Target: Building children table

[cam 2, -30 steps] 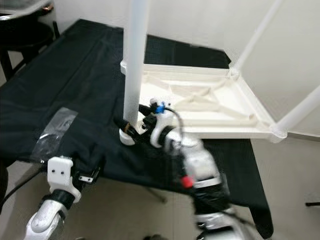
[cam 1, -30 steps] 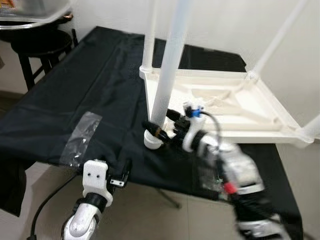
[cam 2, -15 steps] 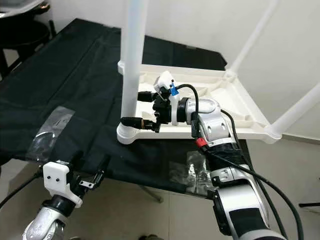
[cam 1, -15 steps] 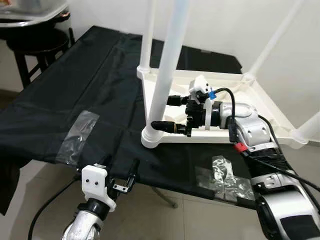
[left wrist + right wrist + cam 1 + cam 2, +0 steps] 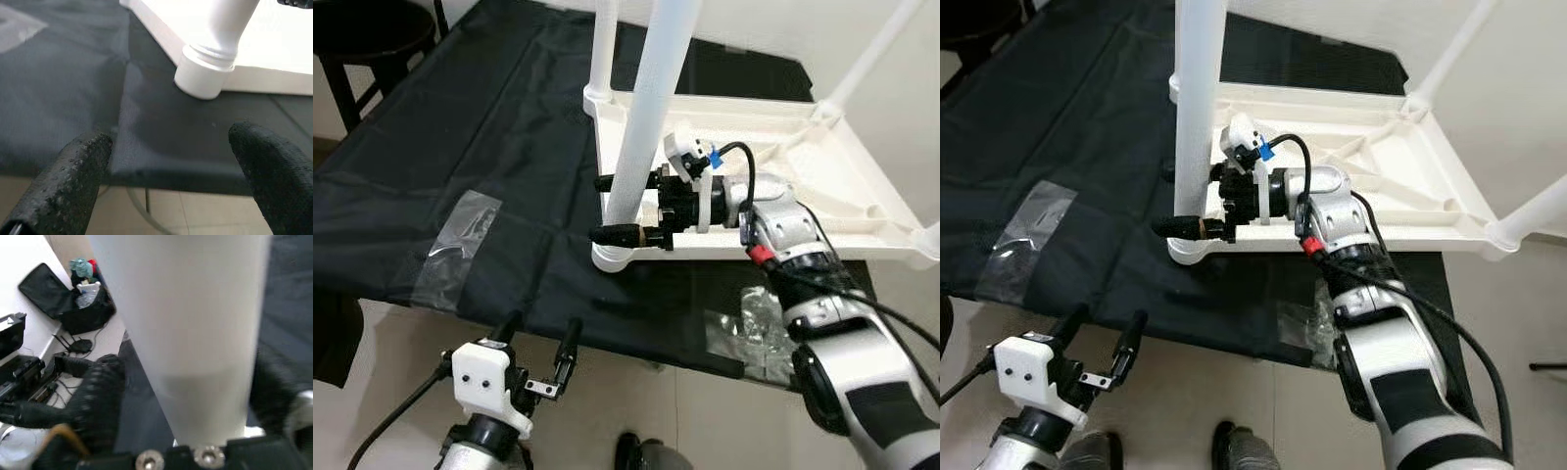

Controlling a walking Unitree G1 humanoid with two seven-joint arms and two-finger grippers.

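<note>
A white children's table (image 5: 822, 186) lies upside down on a black cloth (image 5: 460, 147), its legs pointing up. The near-left leg (image 5: 651, 108) stands in its round socket (image 5: 617, 257). My right gripper (image 5: 615, 208) is open and reaches in from the right, one black finger on each side of that leg just above the socket. The right wrist view shows the leg (image 5: 195, 333) between the fingers, with a small gap on one side. My left gripper (image 5: 540, 338) is open and empty at the cloth's front edge, short of the socket (image 5: 203, 78).
Other white legs rise at the back left (image 5: 604, 49), back right (image 5: 871, 49) and near right (image 5: 930, 235). Clear tape patches lie on the cloth (image 5: 460, 245) (image 5: 749, 328). A black stool (image 5: 362, 29) stands at the far left. Tiled floor lies below the front edge.
The camera has tilted down. My right gripper has turned, and its fingers are still at the near-left leg. The left gripper stays open and low.
</note>
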